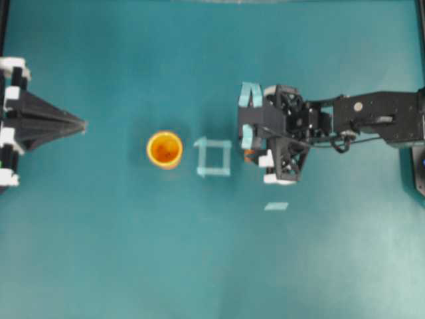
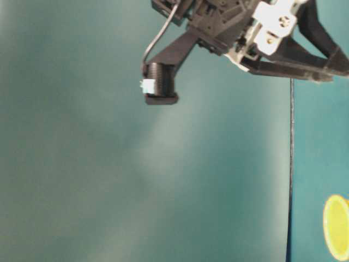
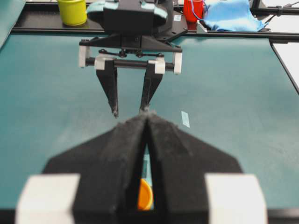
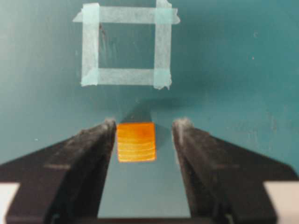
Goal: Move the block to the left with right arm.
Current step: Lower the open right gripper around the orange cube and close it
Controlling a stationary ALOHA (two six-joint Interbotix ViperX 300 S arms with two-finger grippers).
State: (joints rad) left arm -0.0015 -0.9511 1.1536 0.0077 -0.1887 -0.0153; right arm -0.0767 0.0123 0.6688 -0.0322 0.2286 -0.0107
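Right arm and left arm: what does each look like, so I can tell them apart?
The right arm is black with long links, a looped black cable, white blocks at the right gripper and pale blue tape on the housing above its fingers. The left gripper is black, tapering to a point, with white blocks and no tape.

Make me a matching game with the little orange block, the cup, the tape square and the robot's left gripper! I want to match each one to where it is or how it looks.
Things:
1. block
2. cup
3. tape square
4. left gripper

Descriptions:
A. pale blue outline stuck flat on the table
B. shut to a black point, at the left edge of the overhead view
C. lying below the open fingers of the right gripper
D. round, standing left of the tape square in the overhead view

Pairs: 1-C, 2-D, 3-A, 4-B
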